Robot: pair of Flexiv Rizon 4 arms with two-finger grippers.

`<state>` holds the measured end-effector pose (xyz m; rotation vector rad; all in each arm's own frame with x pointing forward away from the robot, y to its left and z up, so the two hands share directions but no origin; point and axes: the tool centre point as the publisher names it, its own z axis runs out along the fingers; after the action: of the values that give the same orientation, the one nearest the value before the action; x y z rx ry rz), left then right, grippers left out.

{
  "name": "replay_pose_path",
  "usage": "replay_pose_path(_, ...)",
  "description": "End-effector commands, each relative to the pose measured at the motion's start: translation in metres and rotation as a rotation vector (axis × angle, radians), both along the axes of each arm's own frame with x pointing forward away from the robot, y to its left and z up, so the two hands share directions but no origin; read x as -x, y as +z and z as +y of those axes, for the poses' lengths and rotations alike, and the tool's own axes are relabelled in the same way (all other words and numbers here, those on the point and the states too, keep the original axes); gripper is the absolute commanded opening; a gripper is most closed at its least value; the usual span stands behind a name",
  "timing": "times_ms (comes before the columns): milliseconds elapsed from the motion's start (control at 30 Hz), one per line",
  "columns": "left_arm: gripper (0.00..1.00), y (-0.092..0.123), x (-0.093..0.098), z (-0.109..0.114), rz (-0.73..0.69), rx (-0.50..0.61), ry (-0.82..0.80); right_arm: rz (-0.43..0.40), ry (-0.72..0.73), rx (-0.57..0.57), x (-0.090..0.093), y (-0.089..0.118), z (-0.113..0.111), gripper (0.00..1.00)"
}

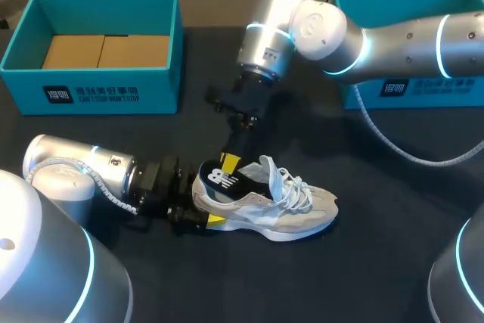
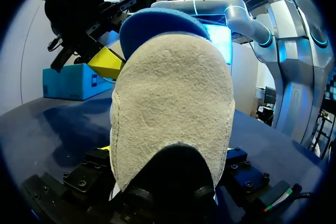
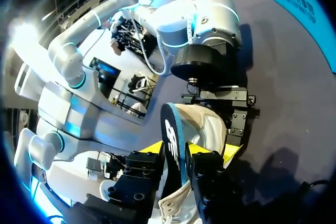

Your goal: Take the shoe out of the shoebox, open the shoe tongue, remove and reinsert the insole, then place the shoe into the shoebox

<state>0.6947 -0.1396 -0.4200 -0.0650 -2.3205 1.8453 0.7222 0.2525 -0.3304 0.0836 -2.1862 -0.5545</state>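
At the middle of the dark surface (image 1: 378, 277), the shoe (image 1: 272, 203) is set on its sole outside both boxes, toe toward the robot's right. Its heel is clamped from two sides by the left jaws, closed low around the back. Just above the collar, the insole (image 1: 225, 175) is pinched on edge between the right jaws, which are drawn almost together on it. Its lower end appears to be inside the shoe opening, and whether it is on its way out or back in cannot be told. The main risk is judged to be buckling: if the insole is driven off the line of the opening, it could be folded against the collar or dragged out of the thin pinch. The shoe could also be twisted or lifted in the left jaws, since the suede heel is soft and rounded. The laces (image 1: 296, 187) lie just beside the insole and could be snagged. Contact between the two sets of jaws is possible too, as they are close together at the heel. A teal shoebox (image 1: 91, 90) with cardboard in its bottom stands well apart at the far left. A second teal box (image 1: 446, 90) is partly hidden behind the right arm (image 1: 408, 43). A grey cable (image 1: 408, 155) loops between that box and the shoe.
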Motion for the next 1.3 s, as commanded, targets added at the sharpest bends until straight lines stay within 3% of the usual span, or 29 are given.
replay_pose_path(33,0.00,-0.002,-0.001,-0.001,0.001,-0.004,-0.001,0.004,-0.003,-0.002,0.001,-0.002,0.001,0.22)
replay_pose_path(200,0.00,-0.002,-0.001,-0.001,0.001,-0.004,-0.001,0.012,-0.003,-0.003,0.002,-0.002,0.002,0.13)
replay_pose_path(267,0.00,-0.002,-0.001,-0.001,0.001,-0.004,-0.001,0.013,-0.001,-0.005,0.002,-0.002,0.002,0.00)
replay_pose_path(1167,0.00,-0.002,-0.001,-0.001,0.001,-0.004,-0.001,-0.019,0.127,-0.036,0.006,0.013,0.031,0.00)
replay_pose_path(1300,0.00,-0.002,-0.001,-0.001,0.001,-0.004,-0.001,-0.018,0.130,-0.042,0.005,0.011,0.032,0.25)
